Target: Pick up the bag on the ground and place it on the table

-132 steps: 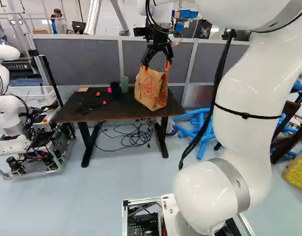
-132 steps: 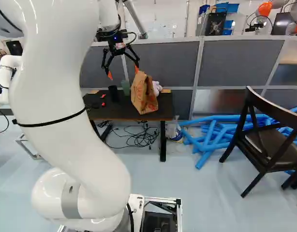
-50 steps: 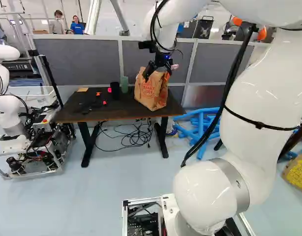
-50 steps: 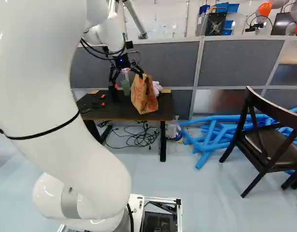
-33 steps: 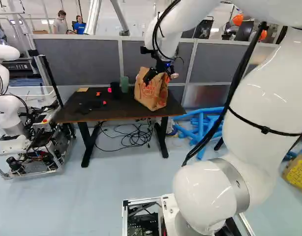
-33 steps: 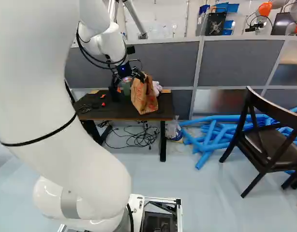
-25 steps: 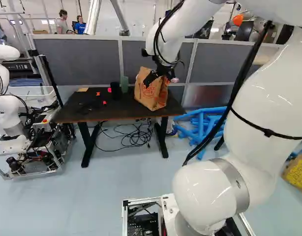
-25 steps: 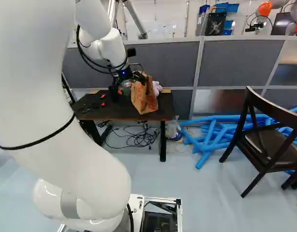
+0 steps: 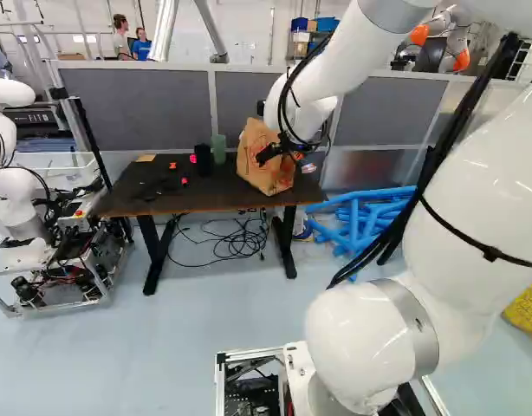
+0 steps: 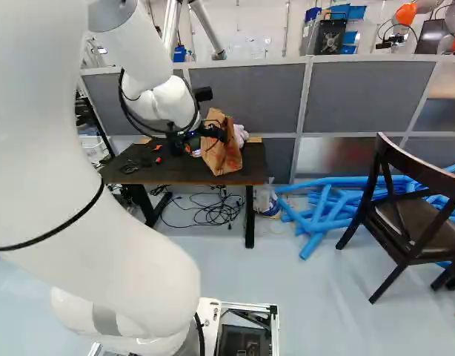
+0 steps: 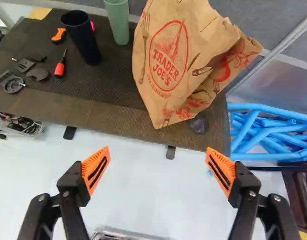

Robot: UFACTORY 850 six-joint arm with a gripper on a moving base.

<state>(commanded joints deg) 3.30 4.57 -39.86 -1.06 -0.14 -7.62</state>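
In the left base view my gripper (image 9: 288, 152) overlaps the upper part of the brown paper bag (image 9: 259, 170), on the near side of it. The bag stands on the dark table (image 9: 153, 206), towards its right end. From the wrist, the gripper (image 11: 158, 167) is open, its orange pads wide apart with only floor visible between them. Ahead of the fingers is the bag (image 11: 166, 70), apart from both, with its base near the edge of the table (image 11: 108, 117).
Beside the bag stand a black cup (image 11: 82, 37) and a green cup (image 11: 117, 20); small tools lie farther along the table. Blue tubes (image 10: 316, 204) lie on the floor right of it, near a dark chair (image 10: 413, 208). Another robot (image 9: 19, 204) stands at the left.
My arm has swung, and the gripper has come down and back from above the bag, tilting towards the table. The bag stands where it was. The base has not moved.
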